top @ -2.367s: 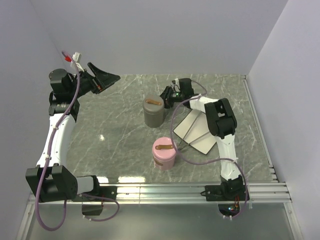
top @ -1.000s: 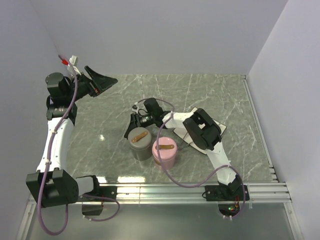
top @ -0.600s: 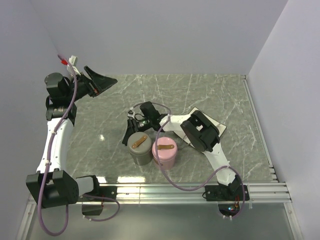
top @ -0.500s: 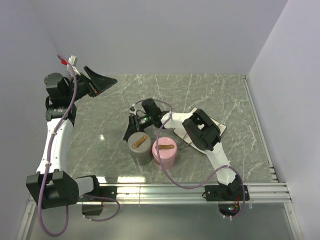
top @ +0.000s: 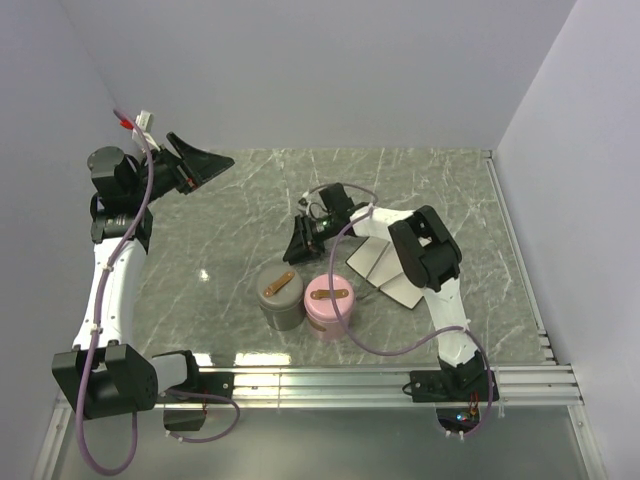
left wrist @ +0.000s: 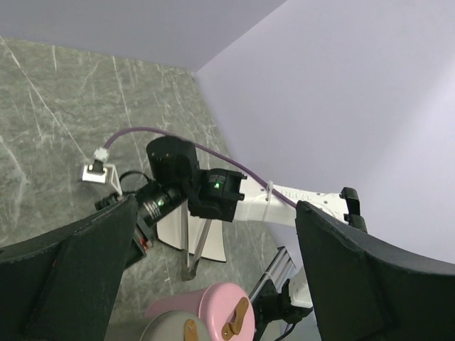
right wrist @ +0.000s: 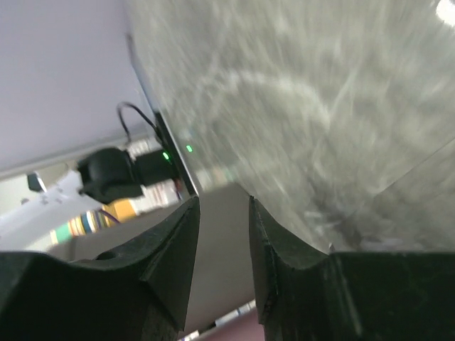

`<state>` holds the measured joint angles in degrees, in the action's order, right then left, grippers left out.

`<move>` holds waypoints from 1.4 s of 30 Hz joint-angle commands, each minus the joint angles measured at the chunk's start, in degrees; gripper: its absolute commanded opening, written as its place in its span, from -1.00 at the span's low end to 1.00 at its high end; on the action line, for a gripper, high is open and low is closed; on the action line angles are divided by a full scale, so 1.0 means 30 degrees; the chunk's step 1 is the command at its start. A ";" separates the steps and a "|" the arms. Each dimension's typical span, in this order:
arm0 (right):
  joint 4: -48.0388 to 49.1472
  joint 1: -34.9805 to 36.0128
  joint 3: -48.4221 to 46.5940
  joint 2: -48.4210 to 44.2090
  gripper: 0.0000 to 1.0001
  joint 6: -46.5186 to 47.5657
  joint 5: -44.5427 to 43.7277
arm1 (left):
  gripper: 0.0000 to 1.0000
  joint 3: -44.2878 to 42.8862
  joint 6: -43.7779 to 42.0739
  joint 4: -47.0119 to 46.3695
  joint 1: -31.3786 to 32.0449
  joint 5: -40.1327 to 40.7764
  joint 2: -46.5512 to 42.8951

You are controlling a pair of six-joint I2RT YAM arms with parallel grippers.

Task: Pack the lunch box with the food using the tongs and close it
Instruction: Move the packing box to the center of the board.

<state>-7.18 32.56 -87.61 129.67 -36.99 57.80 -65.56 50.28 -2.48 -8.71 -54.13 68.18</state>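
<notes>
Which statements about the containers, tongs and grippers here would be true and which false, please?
1. The grey container and pink container stand side by side. True.
2. The left gripper holds the tongs. False: it is open and empty; the tongs lie on the white plate.
3. The right gripper grips the pink container. False: it hangs beyond the containers, holding nothing.
4. The grey container's lid is on. True.
</notes>
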 commanded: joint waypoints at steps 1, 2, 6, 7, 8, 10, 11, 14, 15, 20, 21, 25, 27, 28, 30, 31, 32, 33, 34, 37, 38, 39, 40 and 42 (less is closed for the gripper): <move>-0.1620 0.0778 0.0668 -0.1737 -0.17 0.1988 -0.0106 | 0.96 0.0085 -0.0003 -0.0960 -0.0114 -0.0297 -0.0433; -0.1591 0.0895 0.0959 -0.1883 -0.17 0.1989 -0.0107 | 0.96 0.0086 -0.0003 -0.0960 -0.0085 -0.0326 -0.0404; -0.1210 0.1598 0.1285 -0.2147 -0.17 0.1901 -0.0077 | 0.96 -0.0089 -0.0587 -0.0231 -0.0085 -0.0356 -0.0345; -0.1152 0.1831 0.1285 -0.2148 -0.17 0.1872 -0.0077 | 0.96 -0.0090 -0.0734 -0.0054 -0.0114 -0.0356 -0.0345; -0.1036 0.1921 0.1256 -0.2235 -0.17 0.1843 -0.0106 | 0.96 -0.0032 -0.0909 0.0064 -0.0085 -0.0385 -0.0374; -0.0976 0.2009 0.1168 -0.2294 -0.17 0.1784 -0.0107 | 0.96 0.0085 -0.1028 0.0123 -0.0114 -0.0385 -0.0432; -0.1034 0.2009 0.1080 -0.2207 -0.17 0.1726 -0.0049 | 0.96 0.0202 -0.1115 0.0153 -0.0114 -0.0385 -0.0520; -0.0918 0.2155 0.1225 -0.2265 -0.17 0.1725 0.0128 | 0.96 0.0291 -0.1292 0.0445 -0.0114 -0.0443 -0.0520; -0.1004 0.2156 0.1226 -0.2265 -0.17 0.1841 0.0041 | 0.96 0.0291 -0.1321 0.0446 -0.0085 -0.0472 -0.0521; -0.2030 0.2069 0.0261 -0.2090 -0.17 0.3219 -0.0809 | 0.95 0.0671 -0.1028 0.0066 -0.0085 -0.0590 -0.0521; -0.1914 0.2068 0.0201 -0.2031 -0.17 0.3133 -0.0723 | 0.95 0.0672 -0.1057 0.0094 -0.0085 -0.0590 -0.0579; -0.1680 0.2272 -0.0151 -0.1943 -0.17 0.2868 -0.0517 | 0.95 0.0584 -0.1233 0.0182 -0.0085 -0.0590 -0.0550; -0.1591 0.2505 -0.0064 -0.2030 -0.17 0.2810 -0.0313 | 0.95 0.0584 -0.1262 0.0270 -0.0085 -0.0619 -0.0550; -0.1707 0.2594 0.0111 -0.2031 -0.17 0.2867 -0.0254 | 0.95 0.0555 -0.1379 0.0357 -0.0085 -0.0648 -0.0521; -0.1767 0.2828 0.0375 -0.2148 -0.17 0.2984 -0.0165 | 0.95 0.0554 -0.1496 0.0474 -0.0085 -0.0590 -0.0579; -0.1767 0.2859 0.0724 -0.2322 -0.17 0.3014 -0.0252 | 0.95 0.0525 -0.1526 0.0475 -0.0114 -0.0590 -0.0550; -0.1709 0.2946 0.0902 -0.2440 -0.17 0.3073 -0.0311 | 0.95 0.0525 -0.1555 0.0504 -0.0114 -0.0619 -0.0550; -0.1737 0.3063 0.1049 -0.2528 -0.17 0.3189 -0.0312 | 0.95 0.0496 -0.1585 0.0534 -0.0085 -0.0648 -0.0550; -0.1651 0.3151 0.1311 -0.2674 -0.17 0.3161 -0.0283 | 0.95 0.0525 -0.1556 0.0505 -0.0114 -0.0678 -0.0521; -0.1271 0.3472 0.1606 -0.2938 -0.17 0.3015 -0.0077 | 0.95 0.0729 -0.1439 0.0330 -0.0085 -0.0707 -0.0579; -0.1269 0.3532 0.1607 -0.2968 -0.17 0.3015 -0.0106 | 0.95 0.0759 -0.1438 0.0329 -0.0114 -0.0707 -0.0608; -0.1327 0.3562 0.1549 -0.2997 -0.17 0.3015 -0.0020 | 0.95 0.0760 -0.1438 0.0358 -0.0114 -0.0707 -0.0637; -0.1443 0.3620 0.1403 -0.2910 -0.17 0.2986 -0.0019 | 0.95 0.0731 -0.1496 0.0445 -0.0114 -0.0736 -0.0609; -0.1474 0.3650 0.1285 -0.2880 -0.17 0.2898 0.0098 | 0.95 0.0672 -0.1555 0.0563 -0.0114 -0.0737 -0.0666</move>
<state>-12.43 42.87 -83.13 124.60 -28.82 56.47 -63.44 47.20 -0.54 -8.80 -54.89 68.07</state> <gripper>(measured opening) 0.415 0.976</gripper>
